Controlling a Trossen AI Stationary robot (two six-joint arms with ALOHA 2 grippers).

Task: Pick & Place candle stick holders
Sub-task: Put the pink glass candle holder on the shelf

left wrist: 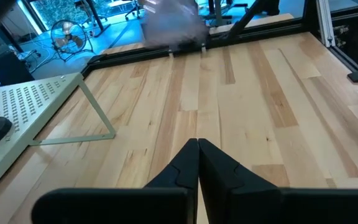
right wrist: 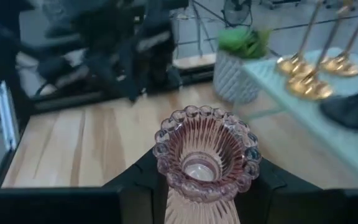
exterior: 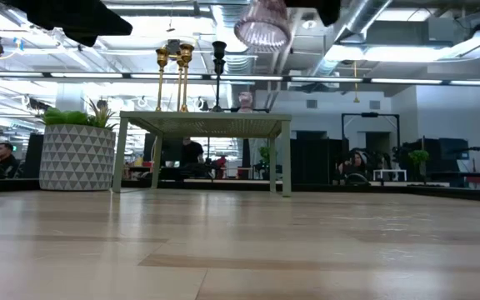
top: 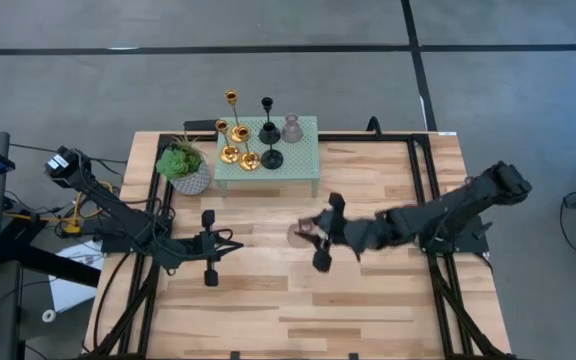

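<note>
On a small pale-green table (top: 303,165) at the far middle stand gold candle stick holders (top: 234,135), two black ones (top: 269,135) and a pink one (top: 291,128), each on its round base. My right gripper (top: 306,235) is near the tabletop's middle, shut on another pink ribbed glass holder (right wrist: 205,158). In the low view this holder (exterior: 262,25) hangs high above the wood. My left gripper (top: 210,247) waits left of centre, its fingers shut (left wrist: 197,144) on nothing. My right gripper pinches the pink holder's ribbed body (right wrist: 199,202), just below its beaded rim (right wrist: 205,118), between its two fingers (right wrist: 138,180). The fingers come nearly level from the table's right side. The holder is lifted clear of the table, its open top up.
A potted green plant (top: 185,165) in a patterned white pot stands left of the green table. Black frame rails (top: 420,190) run along the tabletop's sides. Bare wood (top: 298,300) lies toward the near edge.
</note>
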